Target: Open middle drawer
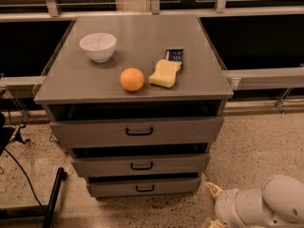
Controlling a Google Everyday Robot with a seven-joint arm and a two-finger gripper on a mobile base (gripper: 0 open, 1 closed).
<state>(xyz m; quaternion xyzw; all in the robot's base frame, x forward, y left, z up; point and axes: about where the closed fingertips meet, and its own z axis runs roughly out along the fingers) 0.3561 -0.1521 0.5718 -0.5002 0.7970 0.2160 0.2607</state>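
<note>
The grey cabinet (133, 87) has three drawer fronts, each with a small black bar handle. The middle drawer (141, 165) is the mid-sized front, between the taller top drawer (137, 132) and the narrow bottom drawer (142, 188). All three fronts sit stepped a little forward, with dark gaps above them. My gripper (211, 206) is low at the bottom right, just right of the bottom drawer's corner and near the floor. Its fingers are spread apart and hold nothing. It touches no handle.
On the cabinet top stand a white bowl (98, 46), an orange (132, 79), a yellow sponge (165, 74) and a small dark packet (174, 56). A black pole (53, 198) and cables lie on the speckled floor at left. A metal rail (266, 77) runs behind.
</note>
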